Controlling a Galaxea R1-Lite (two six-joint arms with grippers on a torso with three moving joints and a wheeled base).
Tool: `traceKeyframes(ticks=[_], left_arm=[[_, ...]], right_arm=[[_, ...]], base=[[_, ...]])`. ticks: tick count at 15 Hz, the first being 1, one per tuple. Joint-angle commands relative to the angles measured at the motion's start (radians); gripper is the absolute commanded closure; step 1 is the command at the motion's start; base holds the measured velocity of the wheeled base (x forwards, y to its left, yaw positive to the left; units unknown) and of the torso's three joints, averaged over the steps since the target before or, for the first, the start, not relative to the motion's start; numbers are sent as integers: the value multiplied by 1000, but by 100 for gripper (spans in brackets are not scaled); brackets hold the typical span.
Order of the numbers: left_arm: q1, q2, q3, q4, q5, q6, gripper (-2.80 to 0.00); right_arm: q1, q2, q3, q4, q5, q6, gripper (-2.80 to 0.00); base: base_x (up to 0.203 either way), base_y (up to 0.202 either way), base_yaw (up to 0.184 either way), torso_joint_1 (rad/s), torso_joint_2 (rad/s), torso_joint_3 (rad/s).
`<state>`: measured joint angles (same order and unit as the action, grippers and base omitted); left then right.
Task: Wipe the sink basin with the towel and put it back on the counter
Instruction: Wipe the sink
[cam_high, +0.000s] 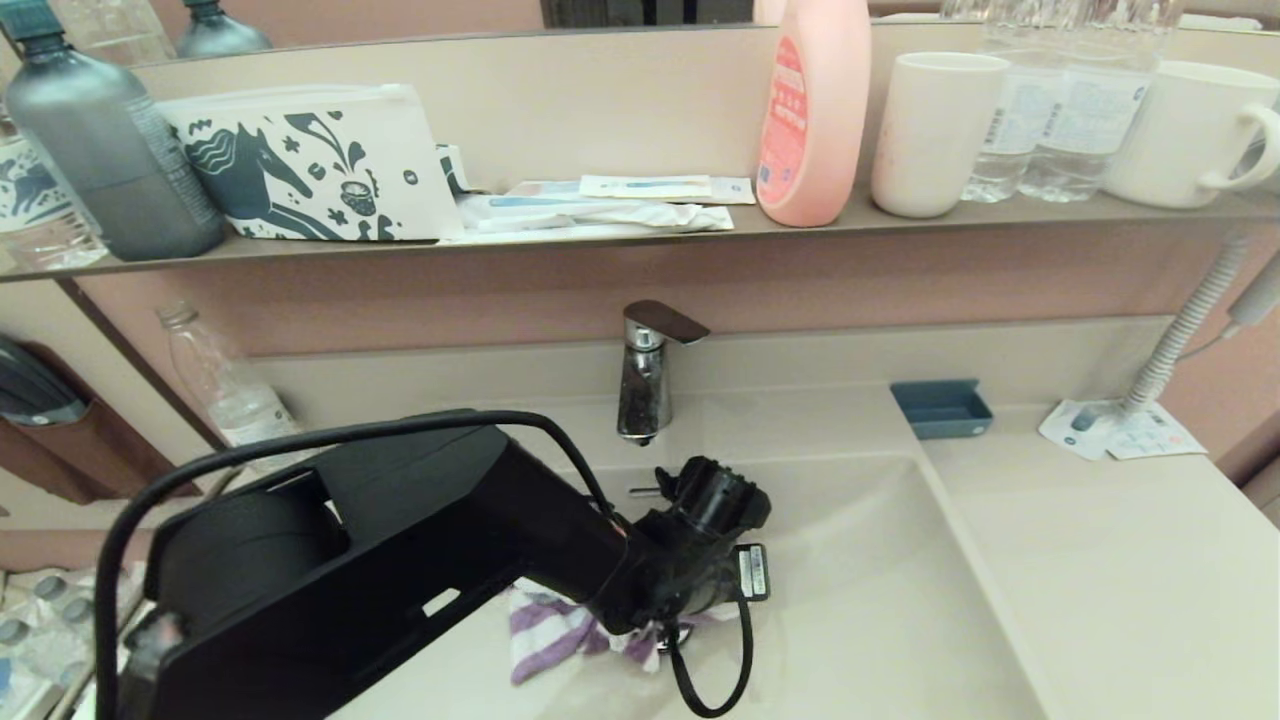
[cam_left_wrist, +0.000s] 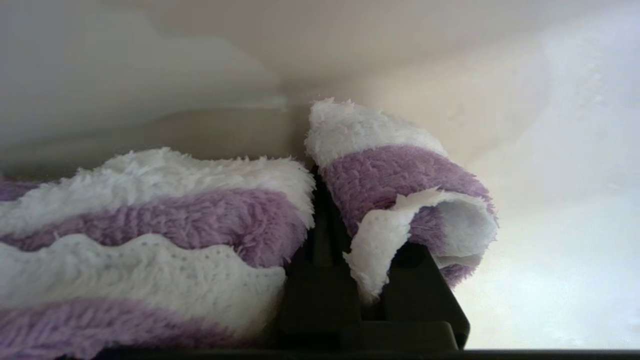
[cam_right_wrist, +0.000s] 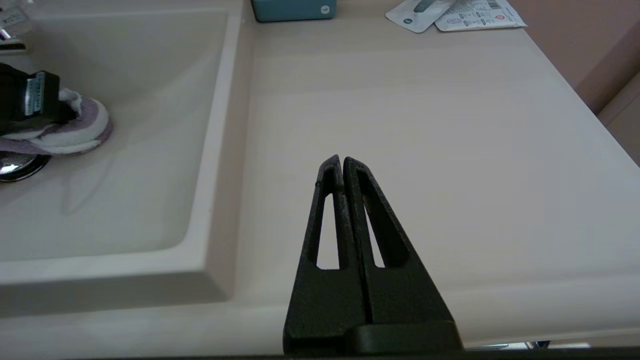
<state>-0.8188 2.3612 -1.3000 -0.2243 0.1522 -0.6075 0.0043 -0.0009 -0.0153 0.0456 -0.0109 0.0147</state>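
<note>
Left gripper (cam_high: 668, 628): clamped on purple-white striped fleece towel (cam_high: 553, 636), low inside cream-beige sink basin (cam_high: 880, 590). Right gripper (cam_right_wrist: 341, 161): fingers together, above cream counter (cam_right_wrist: 425, 150).

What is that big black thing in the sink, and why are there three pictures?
It is a robot's arm. The robot has two arms, each ending in a gripper that pinches things. One picture comes from a camera on its head, looking down at a bathroom sink. The other two come from small cameras on its wrists. The left gripper is down in the sink, pinching a purple and white striped towel near the shiny drain plug. Its wrist camera shows the fluffy towel up close. The right gripper is shut, holds nothing and waits above the counter. A tap stands behind the sink.
</note>
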Motion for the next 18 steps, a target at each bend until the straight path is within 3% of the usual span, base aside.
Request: traceKeyframes(ticks=[1, 5, 8, 11, 18], left_arm=[[-19, 22, -51, 18, 11, -12, 0], [-83, 32, -169, 152, 18, -56, 0], [-142, 11, -160, 252, 20, -135, 0], [-178, -29, -81, 281, 38, -176, 0], [-230, -252, 265, 270, 52, -181, 0]], right_arm=[[0, 1, 0, 0, 0, 0, 0], [0, 1, 0, 0, 0, 1, 0], [0, 1, 0, 0, 0, -1, 0], [0, 1, 0, 0, 0, 1, 0], [0, 1, 0, 0, 0, 1, 0]], base=[[0, 0, 0, 0, 0, 0], [0, 0, 0, 0, 0, 0], [0, 0, 0, 0, 0, 0], [0, 0, 0, 0, 0, 0], [0, 0, 0, 0, 0, 0]])
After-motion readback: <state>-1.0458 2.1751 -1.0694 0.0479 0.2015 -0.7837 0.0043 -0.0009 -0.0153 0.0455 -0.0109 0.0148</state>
